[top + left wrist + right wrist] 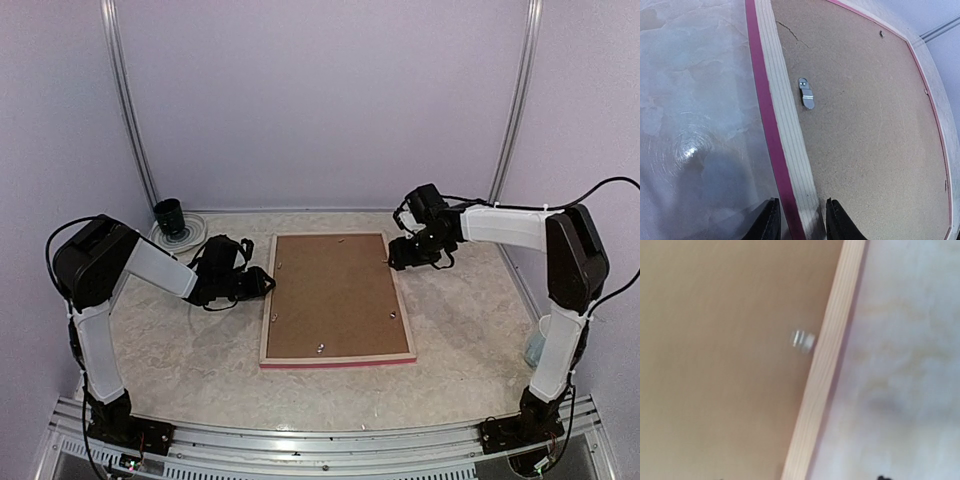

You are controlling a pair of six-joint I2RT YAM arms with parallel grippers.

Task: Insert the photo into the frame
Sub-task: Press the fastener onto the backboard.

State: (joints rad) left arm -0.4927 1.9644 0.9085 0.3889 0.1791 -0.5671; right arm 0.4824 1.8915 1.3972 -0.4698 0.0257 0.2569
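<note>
The frame [338, 356] lies face down in the middle of the table, pale wood back up and pink edge showing. A brown backing board [335, 295] fills it. The photo is hidden. My left gripper [268, 283] is at the frame's left rail [785, 125], and in the left wrist view the gripper [801, 201] is shut across the rail, one finger on each side. My right gripper [395, 258] hovers over the far part of the right rail [825, 385]. The right wrist view is blurred; the right gripper [797, 478] is open, only its tips showing at the bottom edge.
A dark cup [170, 215] stands on a clear dish at the back left. A pale cup [537, 345] sits by the right arm at the table's right edge. Small metal clips [806, 93] [803, 339] lie on the backing board near the rails.
</note>
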